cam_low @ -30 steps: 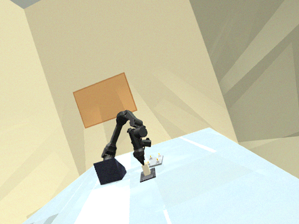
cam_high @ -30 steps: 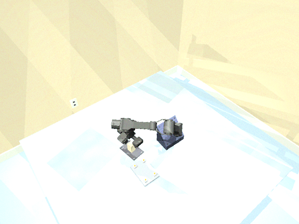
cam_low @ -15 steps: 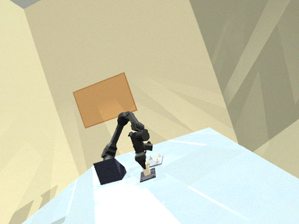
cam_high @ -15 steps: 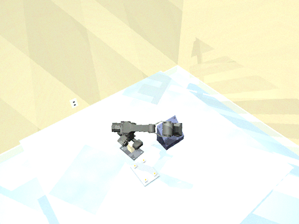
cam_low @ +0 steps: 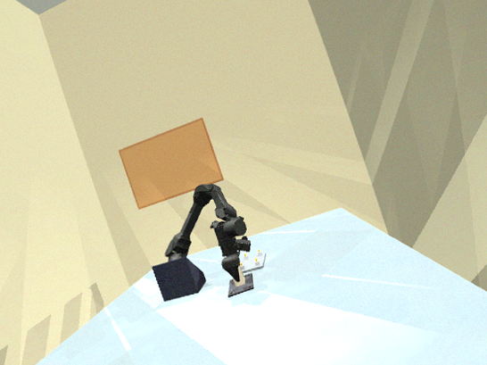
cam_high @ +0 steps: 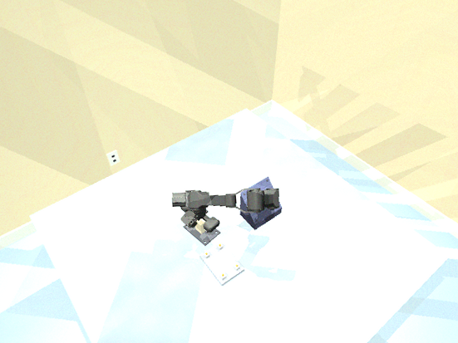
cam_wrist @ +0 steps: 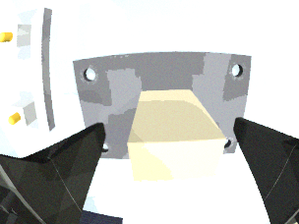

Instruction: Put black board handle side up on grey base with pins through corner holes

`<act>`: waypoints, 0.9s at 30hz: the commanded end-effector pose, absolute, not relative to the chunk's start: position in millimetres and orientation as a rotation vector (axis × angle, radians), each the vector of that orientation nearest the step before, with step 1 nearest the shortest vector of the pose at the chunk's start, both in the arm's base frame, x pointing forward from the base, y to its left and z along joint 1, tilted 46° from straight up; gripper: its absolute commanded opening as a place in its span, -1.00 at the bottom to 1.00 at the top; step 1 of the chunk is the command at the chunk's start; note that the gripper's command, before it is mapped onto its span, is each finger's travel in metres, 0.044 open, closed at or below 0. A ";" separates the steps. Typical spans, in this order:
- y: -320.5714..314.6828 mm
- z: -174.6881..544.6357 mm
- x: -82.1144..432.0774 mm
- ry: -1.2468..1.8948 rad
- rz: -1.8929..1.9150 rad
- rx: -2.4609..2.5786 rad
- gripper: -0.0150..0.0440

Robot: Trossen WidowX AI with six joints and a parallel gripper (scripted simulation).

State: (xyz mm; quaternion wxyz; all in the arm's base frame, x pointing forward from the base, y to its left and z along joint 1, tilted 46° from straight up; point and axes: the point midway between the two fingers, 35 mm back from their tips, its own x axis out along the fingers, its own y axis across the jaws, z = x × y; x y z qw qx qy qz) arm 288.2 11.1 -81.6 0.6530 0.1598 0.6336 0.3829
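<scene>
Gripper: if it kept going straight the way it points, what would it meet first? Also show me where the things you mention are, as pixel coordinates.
Probably the handle (cam_high: pixel 200 226) (cam_low: pixel 238 277) (cam_wrist: pixel 176 120), passing between the open gripper's (cam_high: pixel 200 222) (cam_low: pixel 238 279) (cam_wrist: pixel 170 123) fingers; then the black board (cam_high: pixel 205 238) (cam_low: pixel 246 285) (cam_wrist: pixel 169 69) beneath. Exact depth is unclear.

Board (cam_high: pixel 210 239) (cam_low: pixel 248 287) (cam_wrist: pixel 167 69) on table (cam_high: pixel 313 232) (cam_low: pixel 323 320) — handle (cam_high: pixel 200 226) (cam_low: pixel 238 279) (cam_wrist: pixel 177 120) on top — base (cam_high: pixel 225 262) (cam_low: pixel 253 263) (cam_wrist: pixel 46 74) just beside board.

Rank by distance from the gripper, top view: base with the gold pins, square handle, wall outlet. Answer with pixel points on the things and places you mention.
1. Square handle (cam_high: pixel 200 226) (cam_low: pixel 238 277) (cam_wrist: pixel 176 120): between the open fingers of the gripper (cam_high: pixel 201 224) (cam_low: pixel 237 277) (cam_wrist: pixel 171 127).
2. Base with the gold pins (cam_high: pixel 222 262) (cam_low: pixel 255 263) (cam_wrist: pixel 34 74): just below the board in the top view.
3. Wall outlet (cam_high: pixel 113 157): far off, upper left.
</scene>
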 end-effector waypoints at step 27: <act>11.1 -81.3 287.3 1.442 0.871 0.373 -0.49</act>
